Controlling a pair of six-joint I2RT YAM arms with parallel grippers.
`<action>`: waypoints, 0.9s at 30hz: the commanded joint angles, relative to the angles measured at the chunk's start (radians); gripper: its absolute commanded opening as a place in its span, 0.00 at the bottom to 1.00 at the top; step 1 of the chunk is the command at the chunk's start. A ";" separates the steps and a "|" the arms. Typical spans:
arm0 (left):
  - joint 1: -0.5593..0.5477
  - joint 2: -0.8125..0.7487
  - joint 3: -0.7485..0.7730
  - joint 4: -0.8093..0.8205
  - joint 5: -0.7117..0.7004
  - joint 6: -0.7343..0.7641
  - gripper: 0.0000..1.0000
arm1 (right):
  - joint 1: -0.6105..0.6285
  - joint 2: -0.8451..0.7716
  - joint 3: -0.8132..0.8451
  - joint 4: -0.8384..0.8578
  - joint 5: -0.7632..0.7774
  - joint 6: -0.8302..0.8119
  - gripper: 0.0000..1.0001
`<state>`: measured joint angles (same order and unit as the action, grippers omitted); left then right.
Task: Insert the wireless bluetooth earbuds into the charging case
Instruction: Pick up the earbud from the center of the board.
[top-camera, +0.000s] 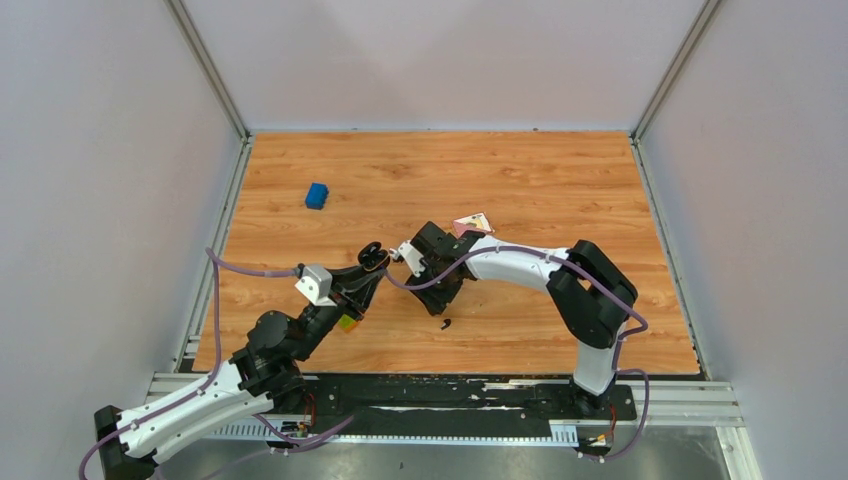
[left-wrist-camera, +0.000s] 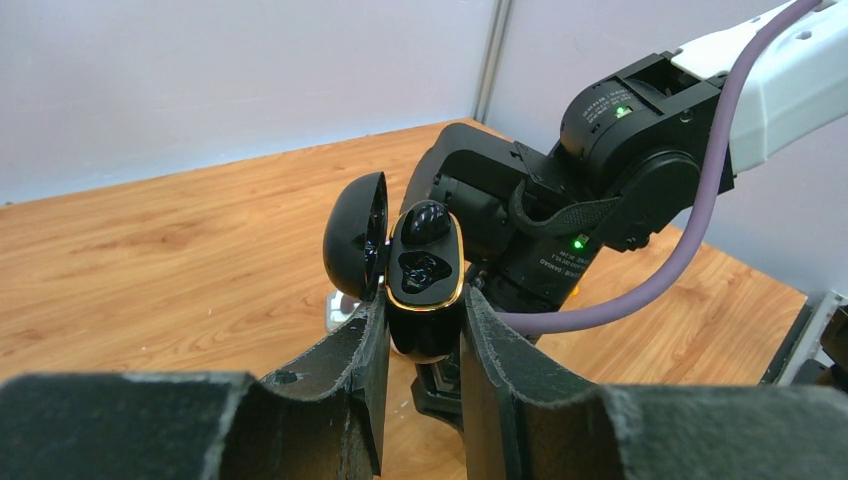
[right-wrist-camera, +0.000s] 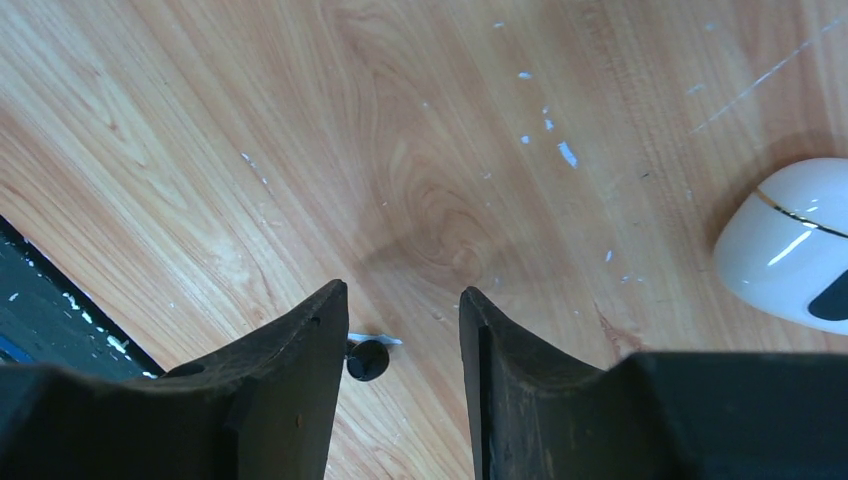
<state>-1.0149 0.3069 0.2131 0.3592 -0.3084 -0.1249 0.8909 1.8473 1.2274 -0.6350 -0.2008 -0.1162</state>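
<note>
From above, bare wood (top-camera: 560, 190) lies open far and right. At centre the left claw (top-camera: 366, 272) clamps the case (top-camera: 372, 254); a loose bud (top-camera: 445, 323) lies by the right claw (top-camera: 441, 298).
Left wrist: case open, one seated bud (left-wrist-camera: 425, 220) inside.
Right wrist: claw part open, loose bud just beside it.
</note>
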 joint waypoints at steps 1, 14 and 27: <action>-0.005 0.004 0.042 0.012 0.011 -0.003 0.00 | 0.014 -0.029 0.009 -0.023 0.014 -0.006 0.46; -0.005 0.011 0.041 0.021 0.011 0.001 0.00 | 0.045 -0.029 -0.014 -0.120 0.035 -0.088 0.52; -0.004 0.025 0.034 0.037 0.011 0.002 0.00 | 0.048 -0.040 -0.039 -0.163 0.079 -0.129 0.52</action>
<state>-1.0149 0.3202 0.2131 0.3573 -0.3046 -0.1249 0.9337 1.8328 1.1980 -0.7696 -0.1650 -0.2283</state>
